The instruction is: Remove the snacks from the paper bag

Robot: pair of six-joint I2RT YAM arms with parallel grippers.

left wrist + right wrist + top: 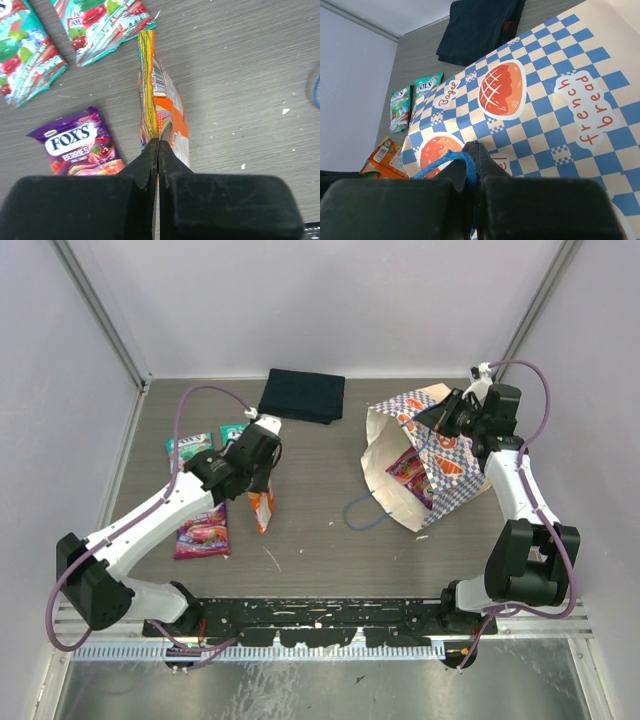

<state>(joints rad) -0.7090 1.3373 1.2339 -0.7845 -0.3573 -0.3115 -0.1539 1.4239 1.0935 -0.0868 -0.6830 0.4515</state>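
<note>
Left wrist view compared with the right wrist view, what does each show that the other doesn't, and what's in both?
Only the left wrist view: the purple pouch lying flat, and the left claw shut on the edge of the orange pouch. Only the right wrist view: the checkered side of the paper bag, the right claw shut on its blue cord handle, and the navy cloth beyond. Both: the orange pouch, two teal pouches and the grey table.

left arm stretches forward, wrist bent down, left gripper (158, 143) pinched tight; right arm rises, elbow folded, right gripper (475, 146) clamped tight, pointing leftward
</note>
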